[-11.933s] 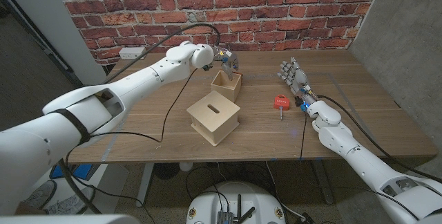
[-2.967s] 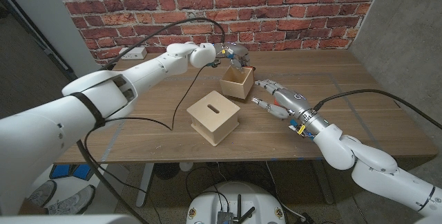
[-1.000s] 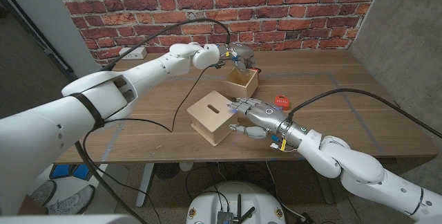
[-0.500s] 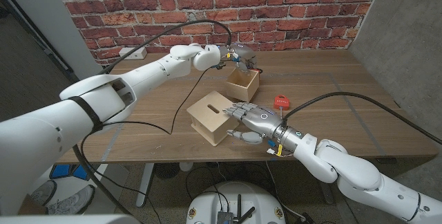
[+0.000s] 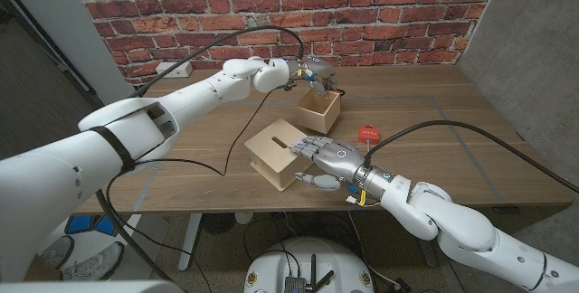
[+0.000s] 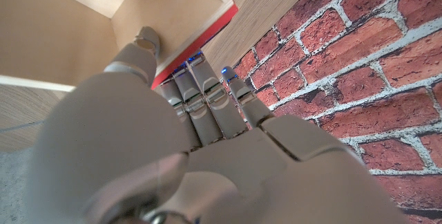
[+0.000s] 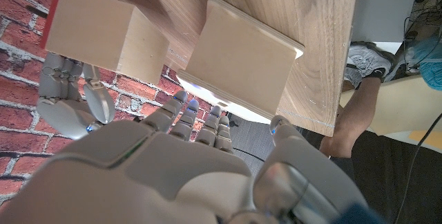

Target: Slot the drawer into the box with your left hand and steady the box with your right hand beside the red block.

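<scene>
— Where's the drawer?
— Behind the box, my left robot hand pinching its far wall.
— And the right robot hand?
— Fingers spread against the box's right side, gripping nothing; the red block lies just beyond.

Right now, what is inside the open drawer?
The drawer looks empty: bare wooden inner walls show. The left hand grips its far rim, one finger reaching inside. The head view hides its floor.

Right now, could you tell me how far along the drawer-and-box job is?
Done: the right hand has reached the closed wooden box with a slot, fingers against its side, beside the small red block. In hand: the left hand grips the rim of the open wooden drawer. Left: the drawer stands apart from the box, not yet slotted in.
</scene>
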`<act>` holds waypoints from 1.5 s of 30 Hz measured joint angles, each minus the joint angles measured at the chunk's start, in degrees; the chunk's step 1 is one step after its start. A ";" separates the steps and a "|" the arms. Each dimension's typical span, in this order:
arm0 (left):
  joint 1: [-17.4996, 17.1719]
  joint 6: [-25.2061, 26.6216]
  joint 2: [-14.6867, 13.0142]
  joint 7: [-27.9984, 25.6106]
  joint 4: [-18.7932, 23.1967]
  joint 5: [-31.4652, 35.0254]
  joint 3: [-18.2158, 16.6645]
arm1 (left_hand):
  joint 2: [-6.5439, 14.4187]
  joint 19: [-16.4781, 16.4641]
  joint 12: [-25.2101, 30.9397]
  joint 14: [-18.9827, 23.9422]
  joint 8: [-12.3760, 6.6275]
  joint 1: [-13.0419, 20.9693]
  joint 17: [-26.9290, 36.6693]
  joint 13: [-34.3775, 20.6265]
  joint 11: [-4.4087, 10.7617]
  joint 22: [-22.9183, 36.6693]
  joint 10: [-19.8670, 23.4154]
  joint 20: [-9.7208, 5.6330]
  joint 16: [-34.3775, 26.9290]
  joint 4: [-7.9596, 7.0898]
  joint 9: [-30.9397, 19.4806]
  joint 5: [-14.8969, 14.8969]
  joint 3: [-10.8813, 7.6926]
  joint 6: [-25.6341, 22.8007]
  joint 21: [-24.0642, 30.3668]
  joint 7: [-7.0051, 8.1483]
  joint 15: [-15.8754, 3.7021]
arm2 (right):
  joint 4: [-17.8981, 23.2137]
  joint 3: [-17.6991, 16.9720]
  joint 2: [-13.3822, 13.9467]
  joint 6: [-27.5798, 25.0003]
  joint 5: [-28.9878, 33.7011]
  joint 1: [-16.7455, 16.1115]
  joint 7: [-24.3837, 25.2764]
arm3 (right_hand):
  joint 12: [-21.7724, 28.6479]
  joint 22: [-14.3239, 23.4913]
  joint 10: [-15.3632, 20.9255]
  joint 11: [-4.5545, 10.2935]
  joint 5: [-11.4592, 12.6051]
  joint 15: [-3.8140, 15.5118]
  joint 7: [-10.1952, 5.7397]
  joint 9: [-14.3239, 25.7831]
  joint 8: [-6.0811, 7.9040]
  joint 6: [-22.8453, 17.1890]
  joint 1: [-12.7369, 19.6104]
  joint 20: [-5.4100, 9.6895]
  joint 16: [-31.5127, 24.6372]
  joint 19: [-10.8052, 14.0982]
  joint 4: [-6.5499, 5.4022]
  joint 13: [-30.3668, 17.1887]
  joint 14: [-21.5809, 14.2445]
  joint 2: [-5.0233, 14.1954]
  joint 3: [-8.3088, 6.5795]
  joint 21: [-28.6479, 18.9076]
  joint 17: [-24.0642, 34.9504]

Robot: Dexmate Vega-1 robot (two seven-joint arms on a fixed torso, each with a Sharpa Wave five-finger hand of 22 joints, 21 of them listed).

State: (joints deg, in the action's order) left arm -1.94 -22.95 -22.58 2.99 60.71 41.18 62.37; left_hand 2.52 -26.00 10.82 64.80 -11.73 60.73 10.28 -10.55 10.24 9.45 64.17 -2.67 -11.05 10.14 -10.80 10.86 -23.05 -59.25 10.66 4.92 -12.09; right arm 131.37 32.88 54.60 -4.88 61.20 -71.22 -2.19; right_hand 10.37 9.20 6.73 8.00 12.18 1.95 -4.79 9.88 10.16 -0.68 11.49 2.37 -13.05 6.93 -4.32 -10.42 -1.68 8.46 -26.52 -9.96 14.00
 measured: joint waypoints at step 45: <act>-2.71 0.56 -1.56 1.66 5.06 0.33 -1.54 | -0.09 -0.01 -0.25 0.00 0.01 0.09 0.01 -0.01 0.01 0.00 0.01 0.00 0.09 0.00 0.00 -0.03 0.32 -0.09 0.00 0.08 0.00 | 2.21 -0.05 0.38 0.81 -1.82 2.22 -11.48 | 0.48 0.28 -0.09 -1.15 -0.39 0.07 2.15 0.14 0.45 0.27 -6.44 -0.31 -0.96 -2.35 -5.64 0.16 -0.66 -2.49 0.69 -0.57 1.57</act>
State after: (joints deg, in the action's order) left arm -4.65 -22.39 -24.14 4.65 65.77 41.51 60.84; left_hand 2.43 -26.00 10.57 64.80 -11.72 60.82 10.28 -10.56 10.25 9.45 64.18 -2.67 -10.96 10.14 -10.80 10.83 -22.73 -59.34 10.66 4.99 -12.09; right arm 133.59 32.83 54.98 -4.07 59.38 -69.00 -13.67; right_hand 10.85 9.48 6.64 6.85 11.79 2.02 -2.63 10.02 10.61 -0.40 5.05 2.05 -14.02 4.58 -9.96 -10.25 -2.34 5.97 -25.82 -10.53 15.57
